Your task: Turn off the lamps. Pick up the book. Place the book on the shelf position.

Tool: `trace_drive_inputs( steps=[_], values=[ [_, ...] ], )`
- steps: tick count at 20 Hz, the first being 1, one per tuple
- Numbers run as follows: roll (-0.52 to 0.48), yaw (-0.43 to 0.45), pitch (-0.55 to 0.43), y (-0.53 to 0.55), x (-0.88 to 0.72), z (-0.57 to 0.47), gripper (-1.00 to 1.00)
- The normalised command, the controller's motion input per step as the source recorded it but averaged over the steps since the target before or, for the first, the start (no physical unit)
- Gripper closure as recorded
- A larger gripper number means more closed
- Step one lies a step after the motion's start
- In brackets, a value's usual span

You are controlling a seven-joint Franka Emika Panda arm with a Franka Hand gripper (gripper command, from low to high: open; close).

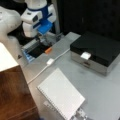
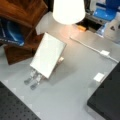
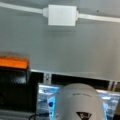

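The book (image 1: 61,96) is leaning tilted on a slotted metal stand (image 2: 33,77) near the bottom of one front view and left of centre in the other, its wire coil running along the lower left edge in a front view (image 1: 53,103), and its white cover (image 2: 48,57) is facing up and untouched. Just beside it, the shelf position (image 1: 13,93) is standing at a front view's left as a dark reddish-brown wooden block with a pale lamp shade showing behind it; in a front view (image 2: 21,15) the same wood is filling the top left, with a blue item (image 2: 11,33) tucked in an opening below its top. Beyond the book a white cable (image 1: 41,70) is crossing the grey table (image 1: 100,92), carrying an inline switch (image 1: 50,61), which the wrist view is showing close up (image 3: 62,15) at its top edge. A lamp shade (image 2: 68,10) is glowing bright white at a front view's top, so that lamp is on. A black-topped grey metal box (image 1: 96,51) is sitting at a front view's right with a small white tag (image 1: 85,55) on its near edge. The gripper (image 1: 45,31) is hanging at the far end of the table over an open dark tray beside an orange piece (image 1: 48,50), well apart from the book; I cannot tell whether its fingers are apart or together.
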Motion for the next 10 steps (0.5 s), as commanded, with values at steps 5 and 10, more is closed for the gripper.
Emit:
trace_drive_inputs(
  steps=[5, 10],
  values=[
    [0.009, -0.042, -0.064, 0.25, -0.39, -0.25, -1.0],
    [0.029, -0.061, -0.107, 0.19, -0.38, -0.24, -1.0]
  ],
)
